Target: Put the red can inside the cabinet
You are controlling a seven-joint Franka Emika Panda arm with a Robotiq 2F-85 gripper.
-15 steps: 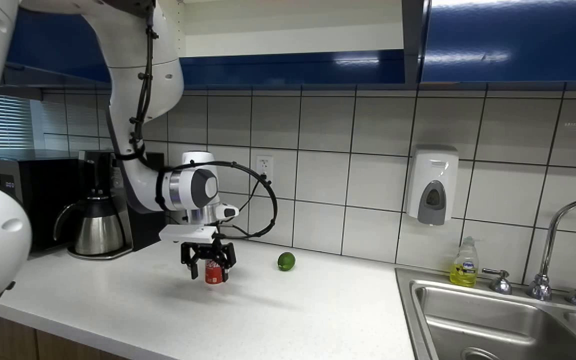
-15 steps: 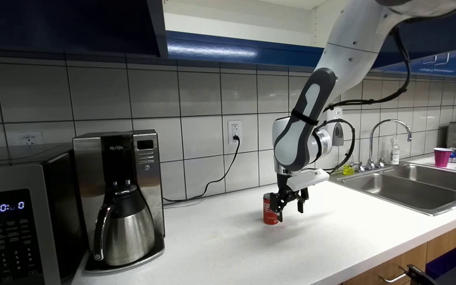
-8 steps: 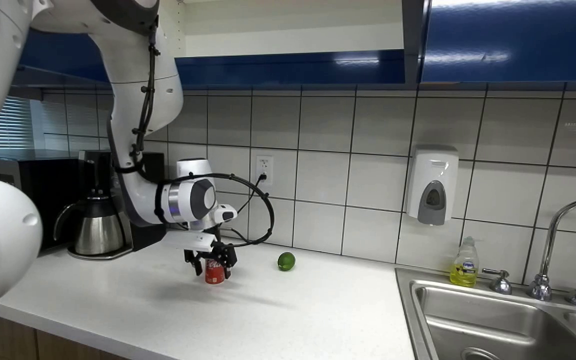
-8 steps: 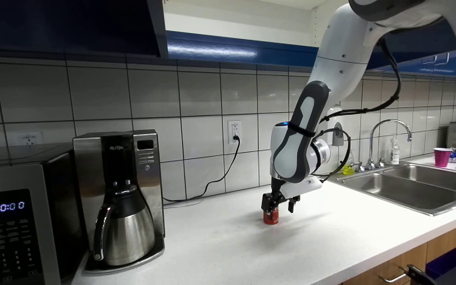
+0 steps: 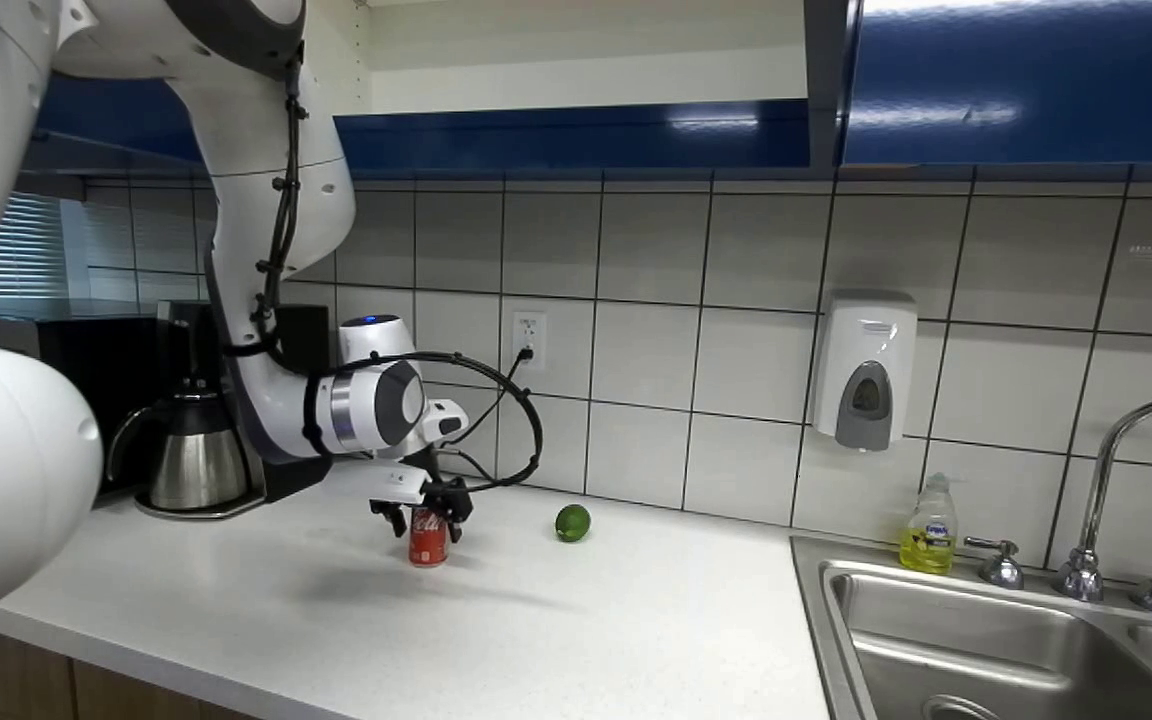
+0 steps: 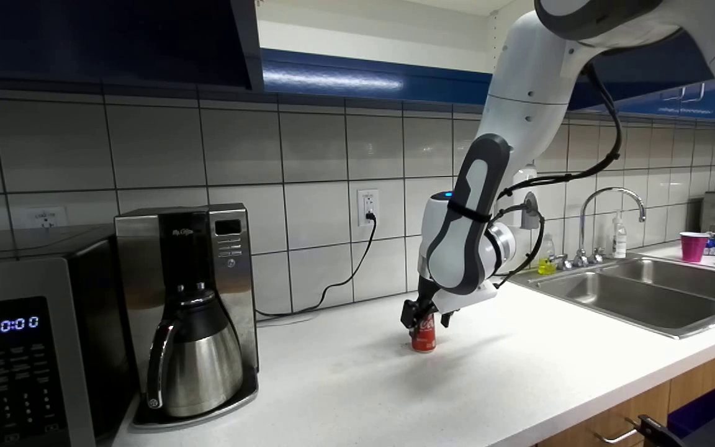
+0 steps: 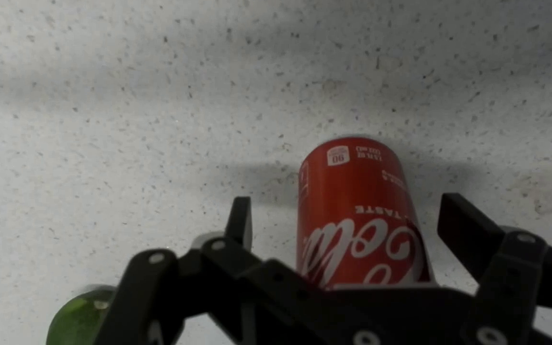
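Claw [image 7: 344,208] hangs with its fingers [image 7: 467,235] apart, one on each side of the can [image 7: 357,191], gaps showing in the wrist view. The can stands upright on the counter [image 5: 636,620] between them, its top hidden behind the claw. The lime [image 5: 573,523] lies near the claw, off to one side; the open cabinet [image 5: 586,138] is well above the claw.

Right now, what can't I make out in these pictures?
Top of the red can: hidden by the gripper in the wrist view.
Lime: partly cut off by that view's bottom edge.
Cabinet: top cut off by the upper edge in both exterior views.
Print on the soap dispenser: too small in an exterior view.
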